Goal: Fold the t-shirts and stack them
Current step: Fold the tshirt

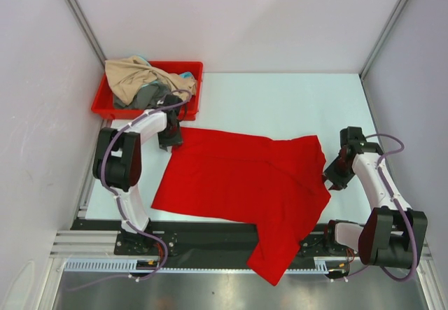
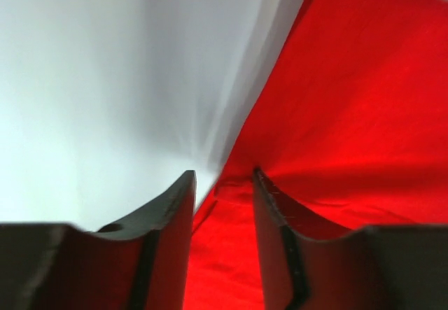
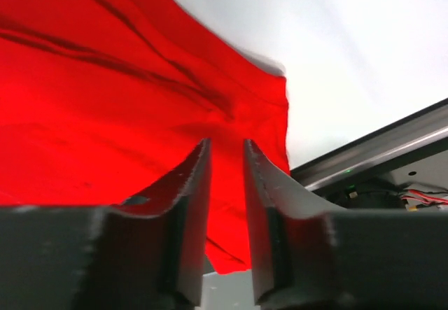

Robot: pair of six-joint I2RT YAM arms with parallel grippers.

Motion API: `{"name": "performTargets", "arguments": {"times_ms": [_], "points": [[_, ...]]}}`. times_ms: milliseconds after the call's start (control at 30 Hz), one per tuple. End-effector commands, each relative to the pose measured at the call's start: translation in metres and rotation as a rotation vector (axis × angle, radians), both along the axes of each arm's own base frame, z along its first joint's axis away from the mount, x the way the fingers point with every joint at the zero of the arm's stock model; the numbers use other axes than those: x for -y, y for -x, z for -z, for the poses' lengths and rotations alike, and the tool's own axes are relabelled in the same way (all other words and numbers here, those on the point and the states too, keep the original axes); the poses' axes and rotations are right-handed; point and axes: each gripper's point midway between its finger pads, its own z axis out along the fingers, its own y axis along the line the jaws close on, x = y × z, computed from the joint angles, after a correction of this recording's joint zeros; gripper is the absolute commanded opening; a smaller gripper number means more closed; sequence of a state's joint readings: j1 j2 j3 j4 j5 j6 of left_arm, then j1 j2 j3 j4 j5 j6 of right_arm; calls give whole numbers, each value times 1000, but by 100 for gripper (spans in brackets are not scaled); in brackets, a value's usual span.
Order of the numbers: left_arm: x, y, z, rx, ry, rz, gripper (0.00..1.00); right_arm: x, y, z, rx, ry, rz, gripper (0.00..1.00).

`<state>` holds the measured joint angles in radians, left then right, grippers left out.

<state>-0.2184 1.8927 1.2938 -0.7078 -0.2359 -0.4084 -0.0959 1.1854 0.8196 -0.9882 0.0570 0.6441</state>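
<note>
a: where's the red t-shirt (image 1: 245,184)?

b: spread over the middle of the table (image 1: 280,100), with one part spilling off the near edge at about 6 o'clock, over the rail (image 1: 210,236). the beige, grey and blue shirts (image 1: 143,82) sit heaped in the red tray (image 1: 101,103) at 10 o'clock.

a: and the claws?

b: the left gripper (image 2: 222,184) is at the shirt's 10 o'clock corner, jaws slightly apart with the cloth edge between them; i can't tell if it's pinched. the right gripper (image 3: 227,159) is at the 3 o'clock edge, jaws nearly together over the fabric, though again i can't tell whether they bite.

a: how will it handle?

b: i'd judge it light, limp and prone to wrinkling. it'll sag and drag. take it by the hemmed edges or corners, both sides at once, and keep it taut so the overhanging part doesn't pull it off.
</note>
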Motion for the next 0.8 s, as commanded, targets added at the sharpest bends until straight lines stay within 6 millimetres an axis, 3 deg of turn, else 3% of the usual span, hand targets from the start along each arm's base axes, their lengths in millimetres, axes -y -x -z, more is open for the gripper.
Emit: {"name": "performTargets", "arguments": {"times_ms": [0,67,100,200,267,333,400,433,600,667,767], "points": [[-8,4,-30,51,-28,-33,46,-9,-1,-9,7,-52,-20,39],[-12,-1,-49,111,-41,-50,51,-21,-9,-22,58,-101,-99,46],[-11,-8,-60,147,-34,-51,55,-22,-19,-38,123,-88,-131,60],[4,-30,-80,228,37,-22,53,-23,-45,-51,251,-63,-195,77],[24,-47,-78,254,120,32,45,-17,-76,-51,345,-55,-174,76],[35,-62,-76,270,160,54,37,-14,-114,-46,396,-64,-167,68],[49,-71,-61,236,211,86,28,-10,-136,-25,355,-57,-181,61],[50,-72,-57,222,215,90,26,-6,-154,-35,363,-41,-179,56],[54,-77,-37,185,227,85,22,9,-200,-38,381,3,-179,36],[56,-78,-31,175,231,83,22,11,-216,-33,377,-26,-169,35],[57,-76,-21,143,235,82,21,10,-225,-19,328,-50,-189,41]]}}
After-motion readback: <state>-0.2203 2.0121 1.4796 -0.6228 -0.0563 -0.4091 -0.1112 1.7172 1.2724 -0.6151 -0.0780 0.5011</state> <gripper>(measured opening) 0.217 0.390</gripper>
